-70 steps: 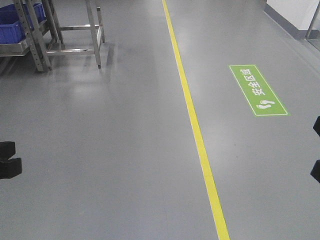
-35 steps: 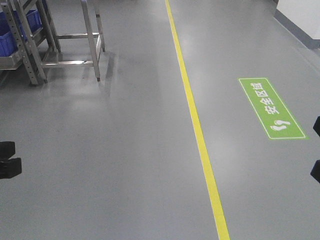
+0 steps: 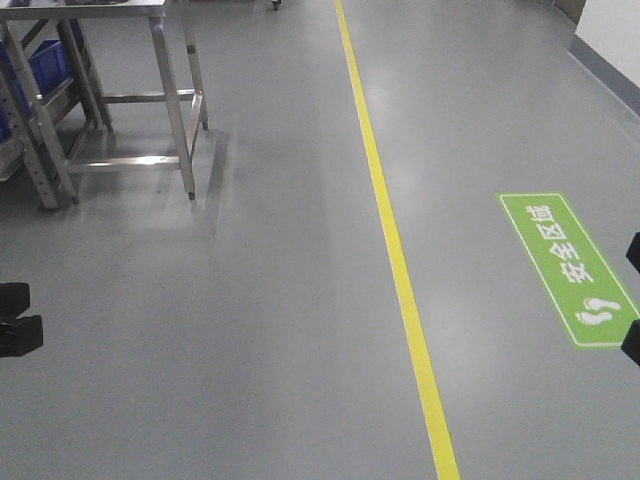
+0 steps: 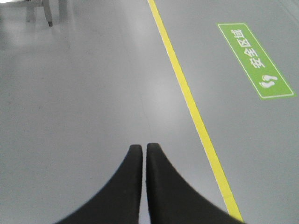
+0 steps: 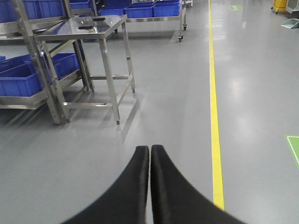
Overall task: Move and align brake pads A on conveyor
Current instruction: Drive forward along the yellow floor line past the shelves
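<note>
No brake pads A that I can identify and no conveyor are in any view. My left gripper point(image 4: 144, 147) is shut with nothing between its black fingers, hanging over bare grey floor. My right gripper point(image 5: 150, 148) is likewise shut and empty, pointing toward a steel table point(image 5: 108, 19). Two dark flat things point(image 5: 92, 22) lie on that table top, too small to identify. In the front view, black arm parts show only at the left edge point(image 3: 17, 320) and the right edge point(image 3: 632, 300).
A yellow floor line point(image 3: 397, 262) runs away from me, with a green floor sign point(image 3: 574, 266) to its right. At the left stand the steel table point(image 3: 168, 100) and shelf racks holding blue bins point(image 5: 22, 80). More blue bins point(image 5: 154, 9) stand on a far cart.
The whole front view has slid toward me: the green sign moved down and right, and the steel table has come nearer. Both grippers stay shut.
</note>
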Robot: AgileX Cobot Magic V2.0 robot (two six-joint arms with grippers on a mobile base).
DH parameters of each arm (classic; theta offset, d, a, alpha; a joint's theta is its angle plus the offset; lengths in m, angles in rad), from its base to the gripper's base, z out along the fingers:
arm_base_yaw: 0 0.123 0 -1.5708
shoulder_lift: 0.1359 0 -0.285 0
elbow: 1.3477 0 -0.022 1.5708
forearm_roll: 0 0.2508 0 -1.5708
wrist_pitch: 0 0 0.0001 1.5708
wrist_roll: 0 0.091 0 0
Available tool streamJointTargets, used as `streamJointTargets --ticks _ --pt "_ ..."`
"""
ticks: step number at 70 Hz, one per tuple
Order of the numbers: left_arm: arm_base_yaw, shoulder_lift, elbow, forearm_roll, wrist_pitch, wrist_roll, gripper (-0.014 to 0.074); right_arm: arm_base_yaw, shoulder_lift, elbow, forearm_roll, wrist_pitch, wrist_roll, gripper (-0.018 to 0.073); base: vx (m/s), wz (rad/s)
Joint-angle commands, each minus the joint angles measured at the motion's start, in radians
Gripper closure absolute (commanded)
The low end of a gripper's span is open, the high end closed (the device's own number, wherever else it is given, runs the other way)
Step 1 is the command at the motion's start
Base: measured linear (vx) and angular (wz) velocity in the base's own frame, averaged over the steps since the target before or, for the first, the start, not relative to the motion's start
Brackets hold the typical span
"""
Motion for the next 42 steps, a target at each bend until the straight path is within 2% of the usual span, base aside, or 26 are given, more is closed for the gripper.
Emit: streamJointTargets --ticks 1,42 --pt "-0.004 -0.004 -0.025 -0.005 -0.060 0.001 0.0604 -0.004 0.002 -0.028 -0.004 -0.074 -0.007 0.0568 0.55 -0.02" --pt "-0.004 -0.004 -0.025 -0.005 -0.060 0.001 0.0604 -0.004 0.002 -0.028 -0.004 -0.073 -0.007 0.0568 0.57 -0.04"
